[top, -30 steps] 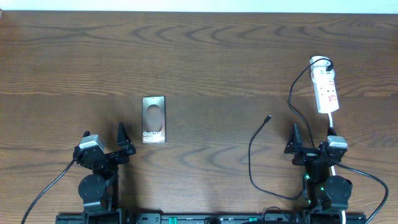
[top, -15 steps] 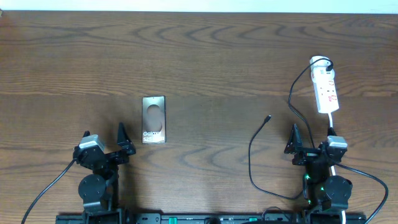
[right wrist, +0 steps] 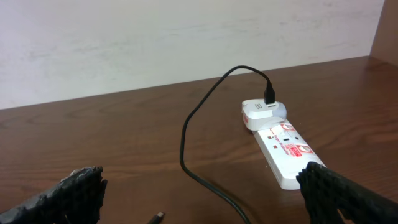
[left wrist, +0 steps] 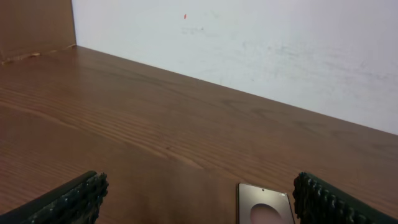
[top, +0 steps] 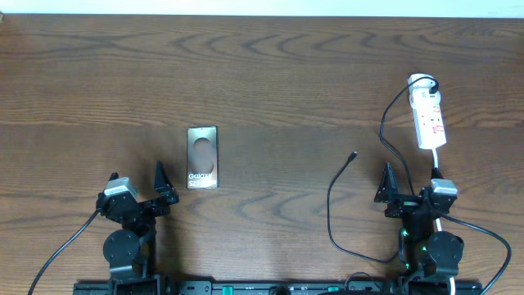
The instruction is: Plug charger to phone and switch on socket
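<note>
Nothing is done yet. The left claw [top: 137, 174] is wide open and empty, and the phone [top: 202, 157] lies just past it, long side pointing away from the robot. The charger [top: 329, 205] lies loose, well apart from the phone; the right claw [top: 412, 176] is open and empty, near the socket [top: 428, 117].

One phone [top: 202, 157], one charger [top: 329, 201], one socket [top: 429, 120], two claws [top: 137, 173] [top: 412, 173].

The dark wood-grain worktop [top: 270, 74] carries the phone [top: 202, 157] lying flat left of centre, the white socket [top: 429, 119] at the right, and the black charger [top: 329, 205] looping between them, its tip lying free.
</note>
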